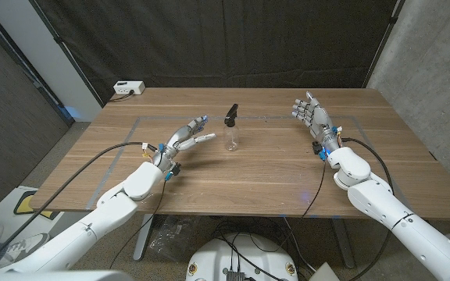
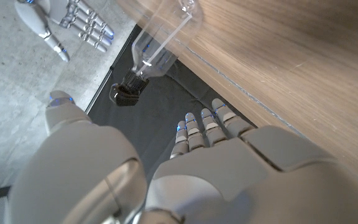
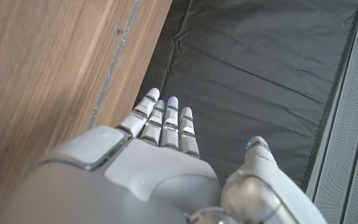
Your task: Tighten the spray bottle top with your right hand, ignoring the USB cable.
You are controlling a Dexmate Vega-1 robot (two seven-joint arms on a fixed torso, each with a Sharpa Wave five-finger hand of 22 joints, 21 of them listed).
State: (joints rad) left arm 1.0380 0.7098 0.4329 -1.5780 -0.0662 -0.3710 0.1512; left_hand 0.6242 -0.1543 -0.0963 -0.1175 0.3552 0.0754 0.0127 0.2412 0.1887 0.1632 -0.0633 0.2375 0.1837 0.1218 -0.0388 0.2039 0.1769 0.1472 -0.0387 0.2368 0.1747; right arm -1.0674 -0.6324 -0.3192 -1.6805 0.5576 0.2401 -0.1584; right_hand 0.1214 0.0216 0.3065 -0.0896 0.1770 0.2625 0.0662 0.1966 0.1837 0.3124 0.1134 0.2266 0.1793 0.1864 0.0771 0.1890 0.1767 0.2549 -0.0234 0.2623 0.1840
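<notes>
A small clear spray bottle (image 1: 230, 136) with a black spray top (image 1: 230, 115) stands upright near the middle of the wooden table (image 1: 248, 176). In the left wrist view the bottle (image 2: 160, 46) and its black top (image 2: 127, 92) lie just beyond my fingers. My left hand (image 1: 186, 137) hovers a short way to the bottle's left, fingers stretched toward it and holding nothing. My right hand (image 1: 311, 117) is raised well to the bottle's right, fingers apart and empty. The left wrist view also catches the right hand (image 2: 82, 25).
A white power strip (image 1: 129, 88) sits at the table's far left corner. Grey tape lines (image 1: 139, 119) mark a rectangle on the tabletop. Black curtain hangs behind the table, and cables trail from both wrists over the near edge.
</notes>
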